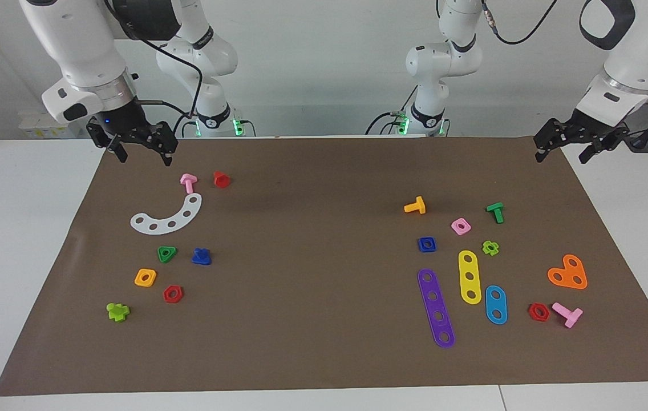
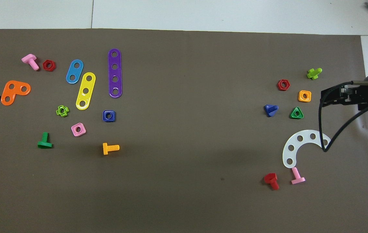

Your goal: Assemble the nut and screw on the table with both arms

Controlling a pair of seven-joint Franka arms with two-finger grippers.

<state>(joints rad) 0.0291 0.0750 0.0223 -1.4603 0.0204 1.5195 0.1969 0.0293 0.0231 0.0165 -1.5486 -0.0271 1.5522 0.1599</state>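
Both end effectors hang released: left end effector (image 1: pixel 565 153) should drop over the nut (image 1: pixel 426 244), right end effector (image 1: pixel 142 153) over the screw (image 1: pixel 201 256), gripping squarely.

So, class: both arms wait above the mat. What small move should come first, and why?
Probably lower the right claw toward the dark blue screw, which lies loose at that arm's end. The left claw hangs open too, holding nothing, and the nut lies at its end, so neither part is picked up yet.
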